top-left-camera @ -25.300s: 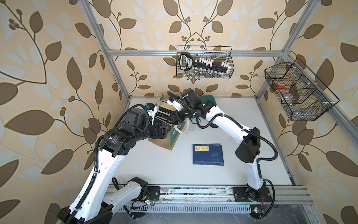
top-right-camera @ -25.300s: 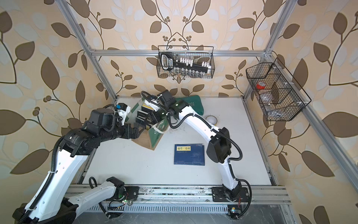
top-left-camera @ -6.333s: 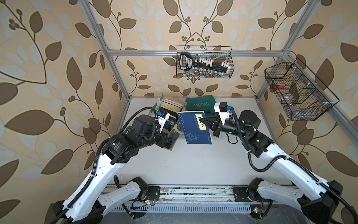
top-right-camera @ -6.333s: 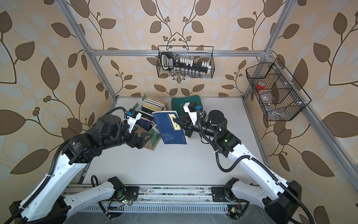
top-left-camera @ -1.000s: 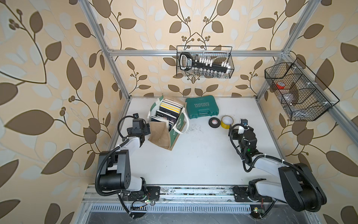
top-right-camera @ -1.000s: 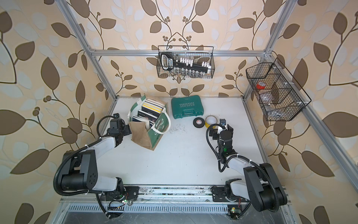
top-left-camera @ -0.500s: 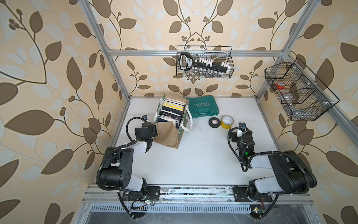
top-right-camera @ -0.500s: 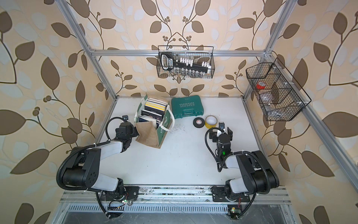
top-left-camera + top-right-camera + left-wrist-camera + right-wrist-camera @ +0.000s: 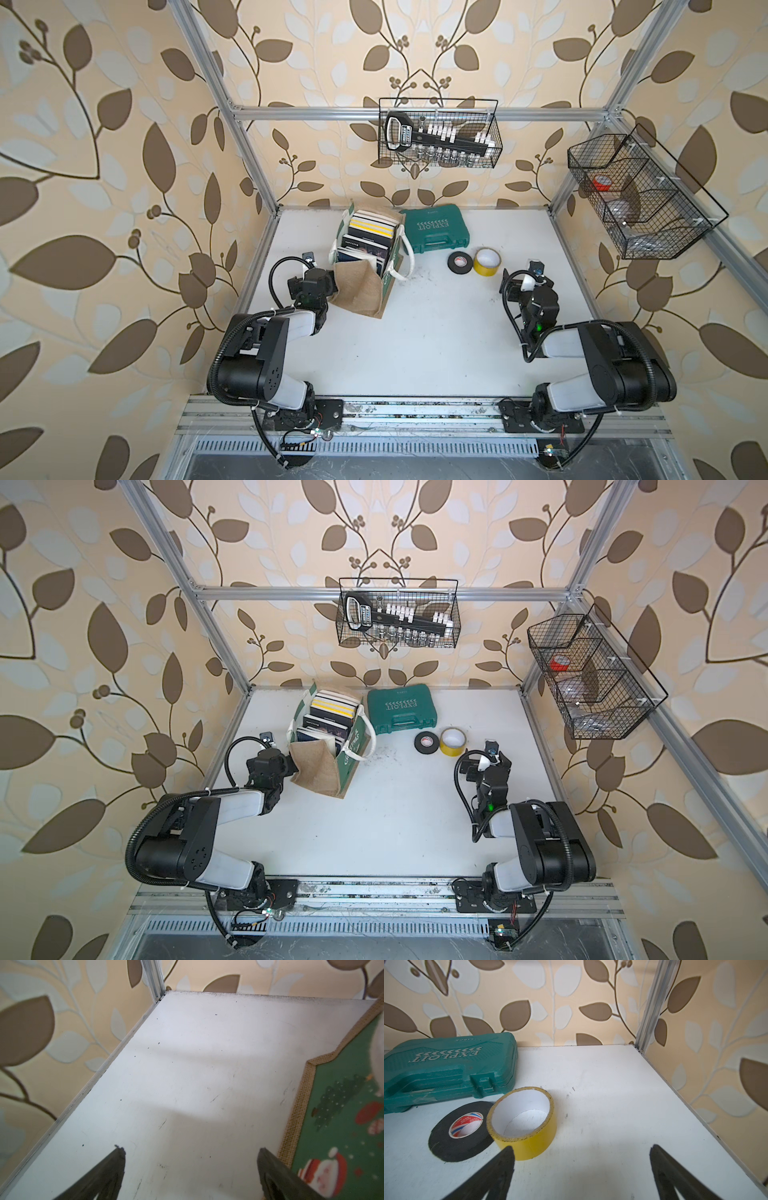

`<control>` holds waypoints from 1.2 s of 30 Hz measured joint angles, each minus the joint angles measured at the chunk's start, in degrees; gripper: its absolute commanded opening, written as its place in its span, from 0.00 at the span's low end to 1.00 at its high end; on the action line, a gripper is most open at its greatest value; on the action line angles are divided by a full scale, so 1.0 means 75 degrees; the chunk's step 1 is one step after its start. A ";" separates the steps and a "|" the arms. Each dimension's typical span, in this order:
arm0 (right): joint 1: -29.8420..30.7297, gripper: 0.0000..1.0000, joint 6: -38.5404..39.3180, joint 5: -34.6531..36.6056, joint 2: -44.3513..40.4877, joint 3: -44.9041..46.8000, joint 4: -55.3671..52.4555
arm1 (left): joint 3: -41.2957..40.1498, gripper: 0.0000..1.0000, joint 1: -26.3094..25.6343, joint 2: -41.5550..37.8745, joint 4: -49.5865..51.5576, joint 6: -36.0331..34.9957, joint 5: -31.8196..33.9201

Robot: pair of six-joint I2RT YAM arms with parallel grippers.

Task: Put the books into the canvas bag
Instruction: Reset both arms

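Left end effector (image 9: pixel 191 1149): my jaws stand apart, empty, low over the table (image 9: pixel 436 332). Canvas bag (image 9: pixel 359 291) lies just beside it on my right, long axis running toward the back wall. Books (image 9: pixel 368 239) stand packed inside; I see none outside. Right end effector (image 9: pixel 581 1147), likewise apart and empty, sits well apart from the bag.

This is a lab robot cell. An aluminium-profile frame (image 9: pixel 415 113) boxes in a white tabletop (image 9: pixel 436 332), and leaf-patterned wallpaper (image 9: pixel 104 166) covers the walls. The left arm (image 9: pixel 266 345) and right arm (image 9: pixel 602 353) are bolted to a rail (image 9: pixel 415 409) along the tabletop's front edge. One wire basket (image 9: pixel 440 133) hangs on the back wall and another wire basket (image 9: pixel 640 199) on the right wall.
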State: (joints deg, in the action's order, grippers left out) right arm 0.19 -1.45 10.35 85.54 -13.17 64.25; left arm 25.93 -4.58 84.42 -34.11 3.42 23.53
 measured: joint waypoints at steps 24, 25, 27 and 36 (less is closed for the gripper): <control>-0.0009 0.99 -0.0149 -0.0533 0.0006 0.0003 0.0038 | -0.0571 0.99 0.0221 0.0184 -0.1134 -0.0251 -0.1358; -0.0015 0.99 -0.0149 -0.0533 0.0006 0.0003 0.0038 | -0.0571 0.99 0.0221 0.0184 -0.1134 -0.0254 -0.1376; -0.0029 0.99 -0.0149 -0.0533 0.0006 0.0003 0.0038 | -0.0571 0.99 0.0221 0.0184 -0.1134 -0.0259 -0.1416; -0.0029 0.99 -0.0152 -0.0560 0.0006 0.0003 0.0038 | -0.0571 0.99 0.0221 0.0184 -0.1131 -0.0265 -0.1489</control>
State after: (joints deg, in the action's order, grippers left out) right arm -0.03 -2.59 6.15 85.58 -13.15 64.53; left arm 21.65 -2.92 85.80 -42.59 1.43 12.36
